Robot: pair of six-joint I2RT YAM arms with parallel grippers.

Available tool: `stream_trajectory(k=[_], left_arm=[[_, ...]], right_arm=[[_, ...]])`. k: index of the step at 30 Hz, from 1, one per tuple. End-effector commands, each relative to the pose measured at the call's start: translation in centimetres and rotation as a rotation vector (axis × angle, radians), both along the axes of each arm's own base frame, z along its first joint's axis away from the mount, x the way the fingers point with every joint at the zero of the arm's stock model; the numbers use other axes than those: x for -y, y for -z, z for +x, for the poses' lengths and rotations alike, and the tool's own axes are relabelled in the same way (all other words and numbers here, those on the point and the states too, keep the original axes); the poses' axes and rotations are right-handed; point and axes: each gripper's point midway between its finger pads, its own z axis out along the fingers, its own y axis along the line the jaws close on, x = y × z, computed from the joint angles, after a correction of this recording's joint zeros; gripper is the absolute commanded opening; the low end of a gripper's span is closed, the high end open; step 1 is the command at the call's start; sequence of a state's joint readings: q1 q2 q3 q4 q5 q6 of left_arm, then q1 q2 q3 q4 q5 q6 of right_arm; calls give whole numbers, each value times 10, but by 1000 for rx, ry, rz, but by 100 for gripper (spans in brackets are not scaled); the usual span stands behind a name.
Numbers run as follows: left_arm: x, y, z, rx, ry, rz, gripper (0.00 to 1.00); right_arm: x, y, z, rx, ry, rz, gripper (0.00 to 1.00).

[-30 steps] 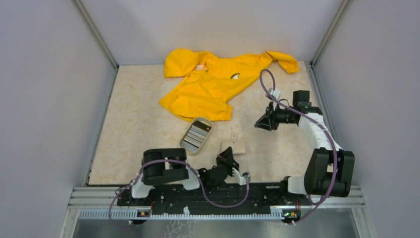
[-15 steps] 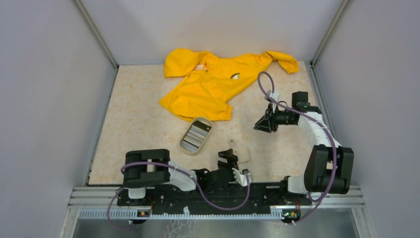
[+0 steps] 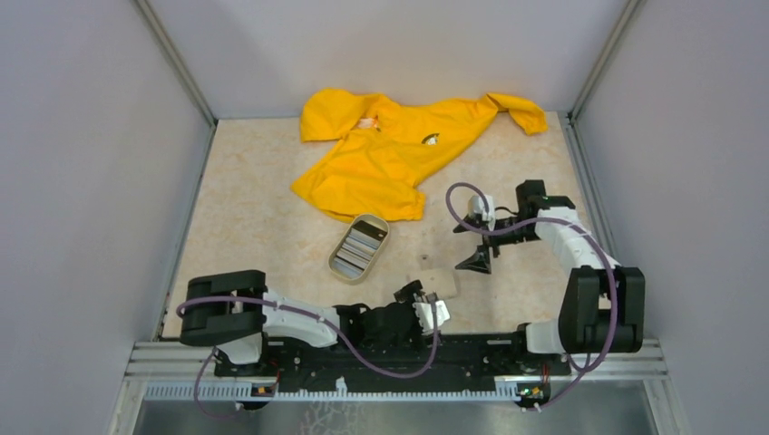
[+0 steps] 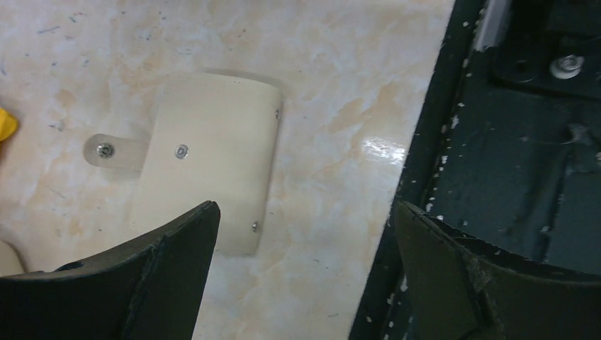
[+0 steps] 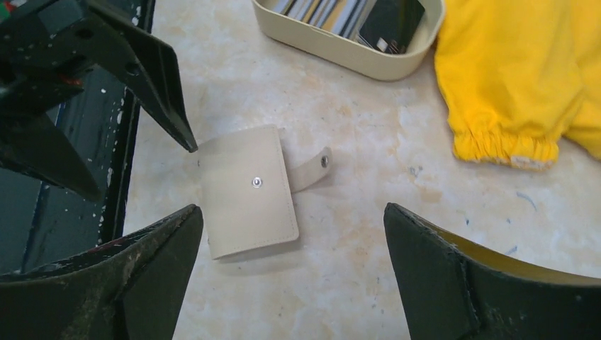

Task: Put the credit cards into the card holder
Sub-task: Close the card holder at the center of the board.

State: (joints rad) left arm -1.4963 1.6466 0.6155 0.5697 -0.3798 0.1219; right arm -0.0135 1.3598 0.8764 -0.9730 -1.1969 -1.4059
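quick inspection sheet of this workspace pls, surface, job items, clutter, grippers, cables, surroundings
surface: beige marbled tabletop, faint scuffs.
job's things: card holder lies closed and flat, snap strap undone; credit cards stacked in the oval tray.
clutter: yellow garment crumpled at the far side.
grippers: left gripper open beside the card holder, empty; right gripper open above it, empty.
cables: purple cable loops on each arm.
surroundings: grey walls, metal rail at the near edge.

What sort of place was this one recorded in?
Probably a lab robot test cell: plain grey panel walls box in a marble-look tabletop, with the left arm and right arm bolted to a metal rail at its near edge.
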Motion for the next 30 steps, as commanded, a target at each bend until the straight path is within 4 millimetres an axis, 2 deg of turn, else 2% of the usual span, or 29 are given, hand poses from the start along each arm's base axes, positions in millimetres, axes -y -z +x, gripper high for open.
stream_trajectory(k=[1, 3, 9, 12, 14, 16, 18, 19, 25, 30], left_arm=[[-2, -8, -14, -219, -24, -106, 97], [-4, -17, -11, -308, -41, -179, 94], [-17, -34, 1, -617, -12, -414, 70], [-18, -38, 6, -690, -12, -475, 60], [-16, -40, 8, -729, -18, -508, 47], [-13, -38, 11, -765, -23, -526, 39], [-11, -34, 15, -793, -43, -537, 32], [-10, -31, 17, -803, -53, -543, 31], [-14, -17, 35, -821, -164, -573, 21], [-14, -16, 46, -813, -192, -581, 17]], right_arm=[[-21, -1, -5, 163, -168, 6, 98], [-27, 2, -1, 153, -192, 8, 98], [-41, 12, 18, 75, -210, -12, 97], [-44, 25, 34, -1, -149, -89, 91], [-47, 34, 44, -51, -88, -153, 90], [-53, 42, 43, -77, -87, -186, 87], [-60, 47, 39, -116, -99, -191, 79], [-62, 49, 38, -137, -103, -195, 73], [-73, 68, 33, -223, -123, -240, 51], [-78, 76, 32, -260, -142, -260, 33]])
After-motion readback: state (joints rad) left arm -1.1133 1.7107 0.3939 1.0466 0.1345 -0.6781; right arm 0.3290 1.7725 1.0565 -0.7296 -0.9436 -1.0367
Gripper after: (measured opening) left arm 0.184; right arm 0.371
